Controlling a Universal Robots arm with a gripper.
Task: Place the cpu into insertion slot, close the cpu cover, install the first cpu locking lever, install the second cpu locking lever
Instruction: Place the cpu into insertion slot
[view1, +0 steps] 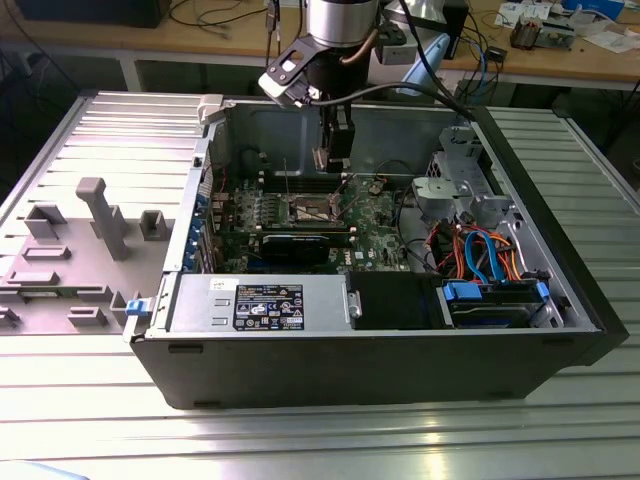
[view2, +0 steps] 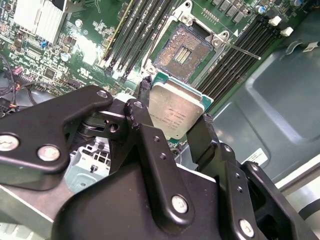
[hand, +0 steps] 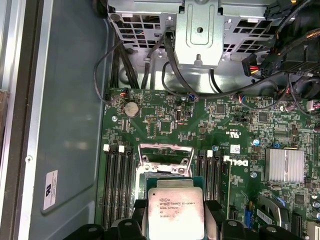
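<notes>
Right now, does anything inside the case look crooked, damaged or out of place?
Nothing stands out. The hand grips the cpu by two opposite edges, close to the open slot.

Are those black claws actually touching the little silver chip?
Touching. In the second wrist view the fingers of the gripper press against opposite edges of the cpu, with no gap showing.
</notes>
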